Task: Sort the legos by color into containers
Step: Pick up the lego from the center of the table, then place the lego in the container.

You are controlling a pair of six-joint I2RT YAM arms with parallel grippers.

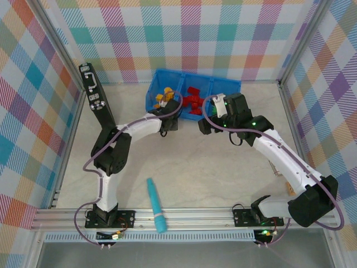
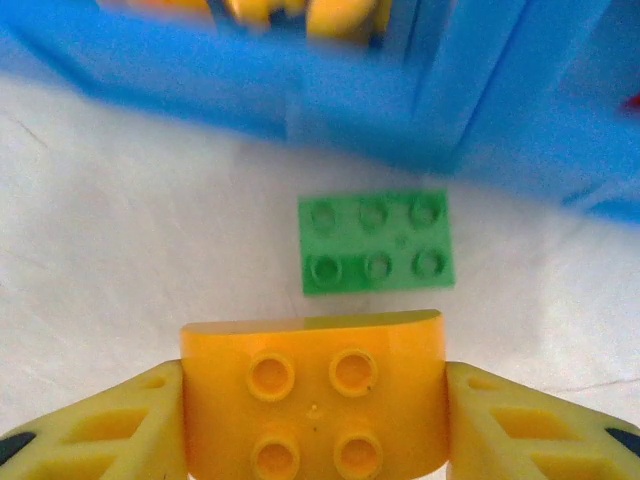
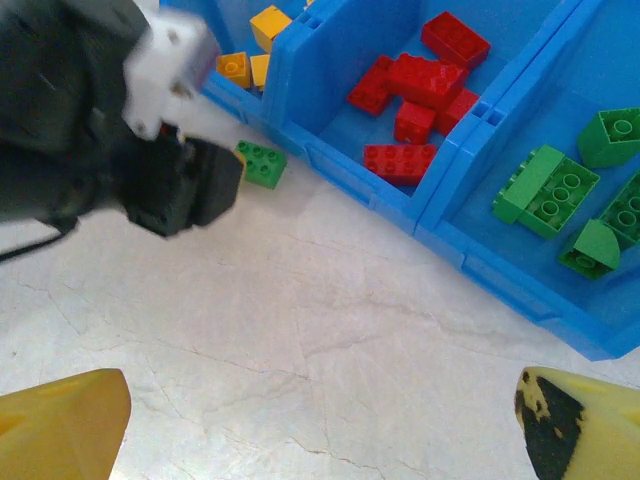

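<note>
The left end effector [image 2: 314, 385] is clamped on a yellow-orange brick [image 2: 310, 345], which sits studs-up between the two yellow fingers [image 2: 110, 430] and touches both. Just ahead of it a flat green brick [image 2: 375, 242] with six studs lies alone on the pale marbled surface [image 1: 195, 167], just beside the near wall of the blue bin [image 1: 226, 85] and outside it. The bin stands at the far edge of the surface, about midway along that edge, and is split into three side-by-side compartments. In the right wrist view the left compartment holds yellow-orange bricks [image 3: 232, 68], the middle one a cluster of red bricks [image 3: 420, 80], and the right one several green bricks [image 3: 545, 185], some flat and some with a sloped top. The right end effector [image 3: 320, 400] hangs over bare surface in front of the bin's near wall, its fingers wide apart with nothing between them. From above, both arms reach toward the far edge, the left one to the bin's left compartment and the right one to its right compartment. A teal cylinder [image 1: 156, 205] lies at the near edge of the surface, between the two arm bases and well apart from the bin.
</note>
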